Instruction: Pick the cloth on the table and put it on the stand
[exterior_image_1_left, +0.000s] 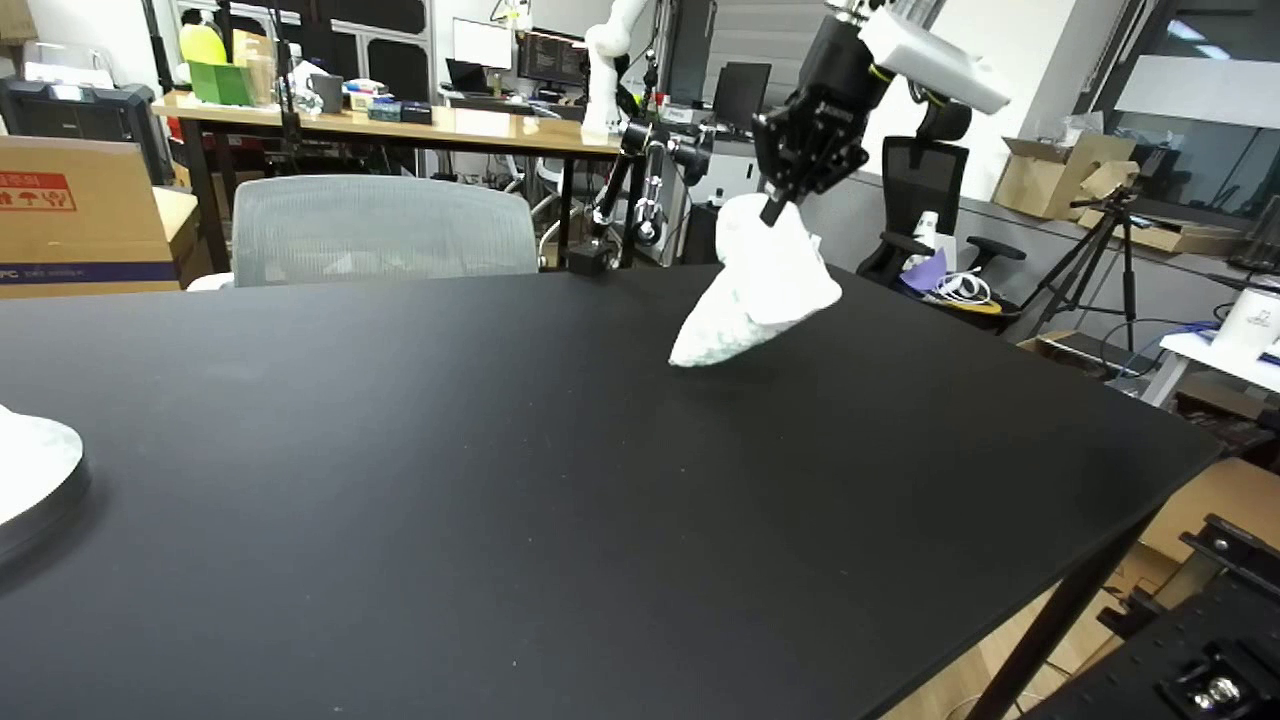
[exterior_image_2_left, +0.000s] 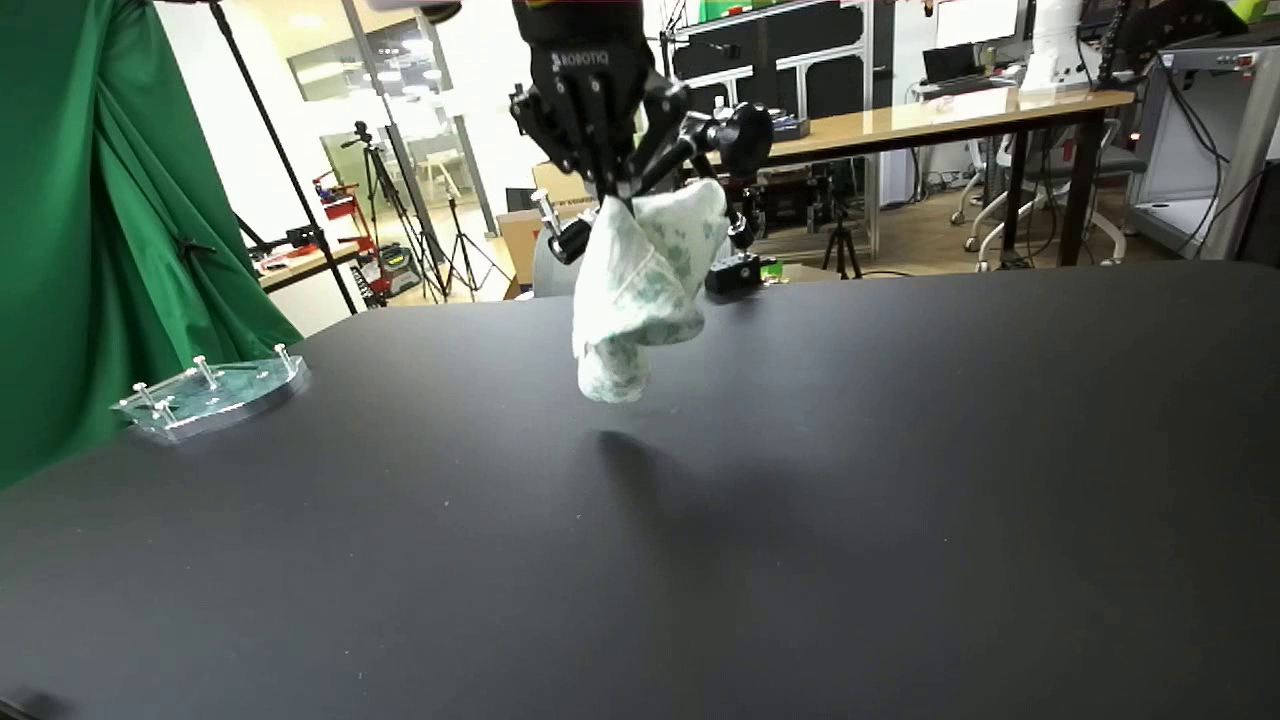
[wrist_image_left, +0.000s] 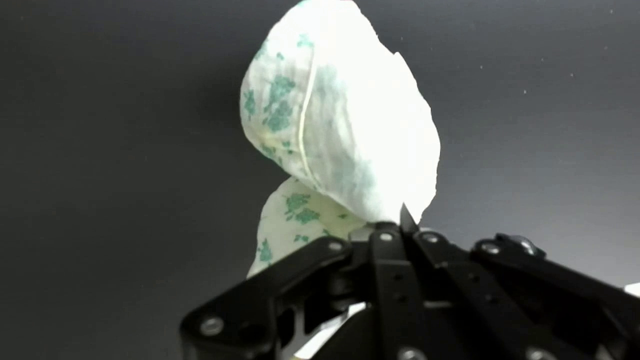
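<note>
A small white, green-patterned fabric cloth (exterior_image_2_left: 640, 290) is held pinched by the black metal gripper (exterior_image_2_left: 622, 192), suspended above the large matte-black table (exterior_image_2_left: 1000, 500), toward twelve o'clock in an exterior view.

The cloth (exterior_image_2_left: 645, 285) is white, printed with blue-green sprigs; the table (exterior_image_1_left: 480, 480) and gripper (exterior_image_1_left: 773, 208) are black, the curtain (exterior_image_2_left: 90, 250) green.

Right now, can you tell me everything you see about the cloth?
The cloth is white with green flowery patches, looks thin and soft, and has a pale seam-like line. The shut gripper pinches its upper part, and it hangs folded above the black table, its lower end off the surface.
</note>
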